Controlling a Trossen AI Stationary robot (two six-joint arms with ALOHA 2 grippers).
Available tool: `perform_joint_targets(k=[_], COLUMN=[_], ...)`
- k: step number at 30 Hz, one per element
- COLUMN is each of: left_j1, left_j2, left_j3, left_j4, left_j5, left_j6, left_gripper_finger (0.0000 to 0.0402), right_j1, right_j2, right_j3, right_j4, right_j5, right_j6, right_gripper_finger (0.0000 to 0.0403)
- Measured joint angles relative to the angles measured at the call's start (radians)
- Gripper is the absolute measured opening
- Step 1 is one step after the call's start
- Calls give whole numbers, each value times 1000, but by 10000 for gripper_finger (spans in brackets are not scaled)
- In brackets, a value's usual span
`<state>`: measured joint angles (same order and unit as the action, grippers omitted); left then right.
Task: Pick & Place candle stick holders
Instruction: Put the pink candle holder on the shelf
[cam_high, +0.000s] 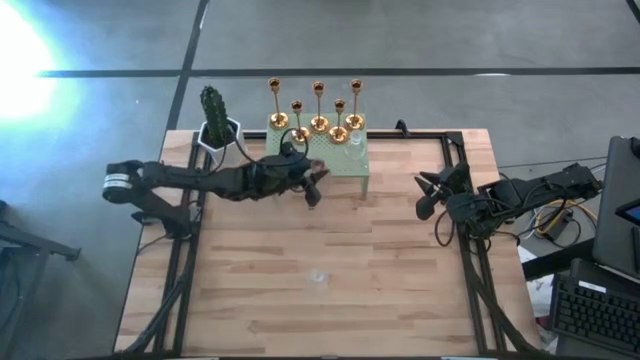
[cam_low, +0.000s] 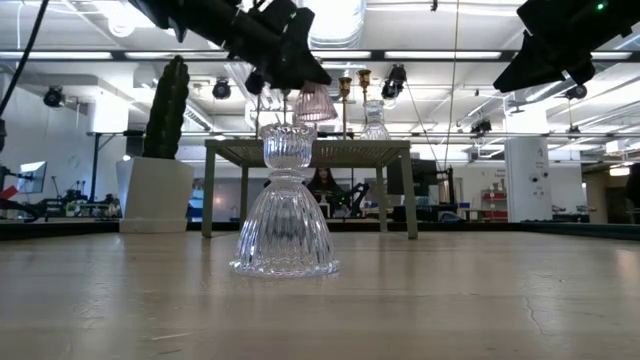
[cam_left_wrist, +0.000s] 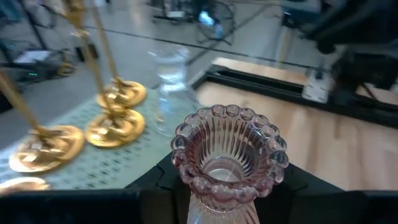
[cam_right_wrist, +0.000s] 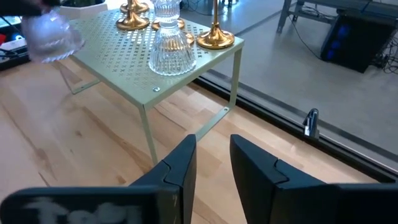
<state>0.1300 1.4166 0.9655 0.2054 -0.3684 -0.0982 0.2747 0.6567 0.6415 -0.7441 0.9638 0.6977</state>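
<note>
Nearest in the low view, a clear glass holder (cam_low: 285, 205) stands upright by itself on the bare wood of the worktop (cam_high: 330, 290), about in the middle of it. From above it is only a faint spot (cam_high: 319, 276) and hard to make out.

Farther back, the left hand (cam_high: 312, 184) reaches in from the left edge, with its arm held well above the worktop and stretched out across its back part. It stops just in front of the green stand (cam_high: 340, 160). Its fingers are closed part way around a pinkish glass holder (cam_left_wrist: 228, 157), which sits upright with its open beaded cup facing the wrist camera. The foot of this holder is cut off, and the fingers are mostly hidden under it. In the low view it hangs above the worktop (cam_low: 314, 103).

The right hand (cam_right_wrist: 213, 160) waits near the right edge, pointing toward the stand. Its fingers are a little apart and hold nothing.

On the stand, at the back edge, another clear glass holder (cam_right_wrist: 171, 46) stands near the front right corner. Behind it, five gold holders (cam_high: 318, 110) stand close together. A cactus (cam_high: 214, 112) in a white pot sits by the back left corner.
</note>
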Motion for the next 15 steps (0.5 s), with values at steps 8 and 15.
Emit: perform_joint_targets(k=[8, 15], left_j1=[70, 133], left_j2=[0, 4], left_j3=[37, 44], left_j4=[-10, -31], left_j5=[-71, -74], left_j6=[-12, -39], left_gripper_finger=[131, 131], right_j1=[0, 0], right_j2=[0, 0], right_j3=[0, 0], right_j4=[0, 2], right_j5=[1, 3], right_j6=[-2, -1], right_gripper_finger=[105, 98])
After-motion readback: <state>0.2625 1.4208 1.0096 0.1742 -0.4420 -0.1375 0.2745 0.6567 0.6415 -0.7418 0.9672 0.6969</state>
